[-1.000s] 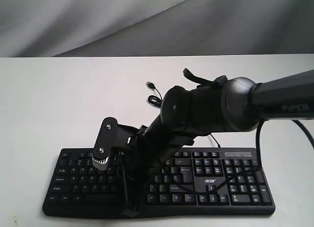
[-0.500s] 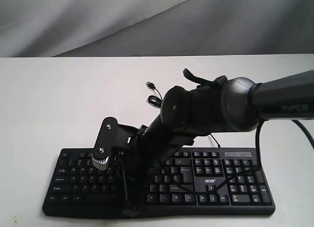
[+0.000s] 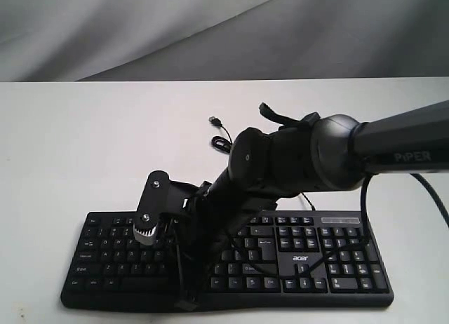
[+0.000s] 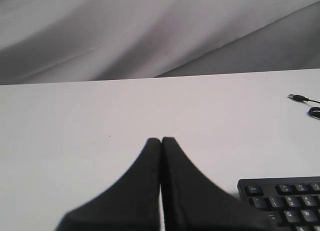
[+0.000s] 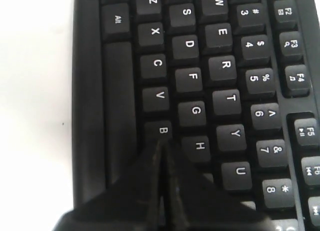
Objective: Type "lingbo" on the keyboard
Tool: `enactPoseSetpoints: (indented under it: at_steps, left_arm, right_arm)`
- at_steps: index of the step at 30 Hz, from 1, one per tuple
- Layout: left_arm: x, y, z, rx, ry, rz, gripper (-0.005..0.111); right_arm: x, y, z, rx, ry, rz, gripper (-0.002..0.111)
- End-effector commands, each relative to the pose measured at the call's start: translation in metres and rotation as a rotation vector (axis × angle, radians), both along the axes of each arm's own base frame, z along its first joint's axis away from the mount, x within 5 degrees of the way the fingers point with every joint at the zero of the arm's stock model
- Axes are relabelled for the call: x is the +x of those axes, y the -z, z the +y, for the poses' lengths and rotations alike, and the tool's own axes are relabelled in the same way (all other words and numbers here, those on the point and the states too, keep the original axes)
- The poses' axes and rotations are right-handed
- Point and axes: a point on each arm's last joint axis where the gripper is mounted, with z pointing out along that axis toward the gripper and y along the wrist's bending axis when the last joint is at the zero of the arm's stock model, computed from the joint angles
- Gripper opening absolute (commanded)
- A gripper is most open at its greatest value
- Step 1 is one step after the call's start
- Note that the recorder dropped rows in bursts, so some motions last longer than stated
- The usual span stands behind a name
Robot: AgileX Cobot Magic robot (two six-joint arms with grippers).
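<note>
The black keyboard (image 3: 316, 264) lies along the front of the white table, its acer logo to the right. My right arm reaches across it from the right. My right gripper (image 3: 185, 296) is shut and points down at the lower letter rows. In the right wrist view the keyboard (image 5: 220, 66) fills the frame, and the shut tips of the right gripper (image 5: 161, 143) rest at the edge of the B key (image 5: 161, 130), beside H and V. My left gripper (image 4: 161, 139) is shut and empty over bare table, with the keyboard's corner (image 4: 285, 196) off to one side.
The thin black USB cable ends in a loose plug (image 3: 216, 120) on the table behind the keyboard; the plug (image 4: 298, 97) also shows in the left wrist view. A grey cloth backdrop (image 3: 210, 29) hangs behind the white table (image 3: 84, 142).
My right arm has sunk slightly and shifted a little left, but the shut gripper has stayed in place over the keys. The keyboard has not moved.
</note>
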Motion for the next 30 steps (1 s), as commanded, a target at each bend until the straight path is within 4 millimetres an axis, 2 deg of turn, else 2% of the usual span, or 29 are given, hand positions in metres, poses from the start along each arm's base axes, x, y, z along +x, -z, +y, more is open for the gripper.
enactPoseSetpoints:
  at_steps: [1, 4, 10, 17, 21, 27, 30]
  left_arm:
    - [0.0, 0.001, 0.0, -0.001, 0.0, -0.008, 0.001]
    - [0.0, 0.001, 0.0, -0.001, 0.0, -0.008, 0.001]
    - [0.0, 0.001, 0.0, -0.001, 0.0, -0.008, 0.001]
    - [0.0, 0.001, 0.0, -0.001, 0.0, -0.008, 0.001]
    - [0.0, 0.001, 0.0, -0.001, 0.0, -0.008, 0.001]
    - [0.0, 0.001, 0.0, -0.001, 0.0, -0.008, 0.001]
    - [0.0, 0.001, 0.0, -0.001, 0.0, -0.008, 0.001]
  right_arm:
    - [0.0, -0.002, 0.001, 0.004, -0.006, -0.01, 0.0]
    - [0.0, -0.002, 0.001, 0.004, -0.006, -0.01, 0.0]
    - [0.0, 0.011, 0.001, -0.02, -0.011, 0.01, 0.0]
    - [-0.002, -0.013, 0.002, 0.023, -0.02, -0.03, 0.0]
    - [0.0, -0.013, 0.005, 0.032, -0.006, -0.064, 0.0]
    - [0.01, -0.022, 0.02, 0.068, -0.019, -0.067, 0.0]
    - [0.012, -0.017, 0.025, 0.062, -0.029, -0.043, 0.0]
